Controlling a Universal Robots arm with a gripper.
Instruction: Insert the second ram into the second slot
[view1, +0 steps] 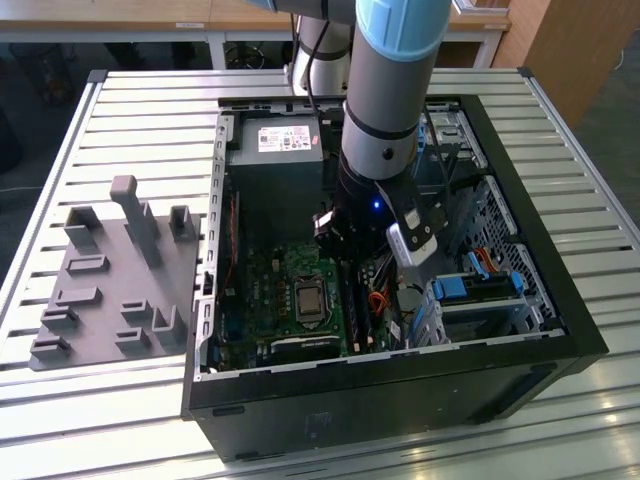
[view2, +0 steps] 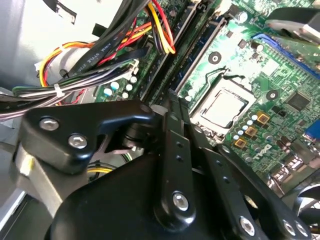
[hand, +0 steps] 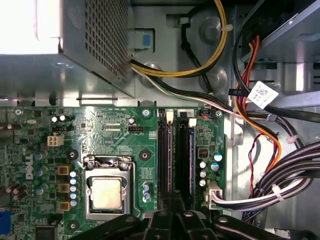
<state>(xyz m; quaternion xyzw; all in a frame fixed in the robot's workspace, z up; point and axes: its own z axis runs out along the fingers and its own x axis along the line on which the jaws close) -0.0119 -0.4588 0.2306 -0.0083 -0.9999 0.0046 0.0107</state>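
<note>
Inside the open computer case (view1: 520, 345) my gripper (view1: 348, 262) reaches down to the memory slots beside the processor socket (hand: 106, 192). The second ram (hand: 191, 160), a dark-blue stick seen edge-on, stands in the second slot (hand: 191, 121), the one nearer to the socket. It runs up to the fingertips in the second wrist view (view2: 197, 55). My gripper (hand: 172, 200) (view2: 172, 97) has its black fingers (view2: 175, 150) drawn together at the near end of the slots. Whether the tips touch the stick or press on it is hidden.
Thick cable bundles (hand: 280, 185) (view2: 85, 65) hang close beside the slots. The grey power supply (view1: 275, 160) (hand: 65, 45) sits beyond them. Blue drive-bay latches (view1: 470, 290) lie at the exterior view's right. A grey holder fixture (view1: 110, 270) rests on the slatted table at its left.
</note>
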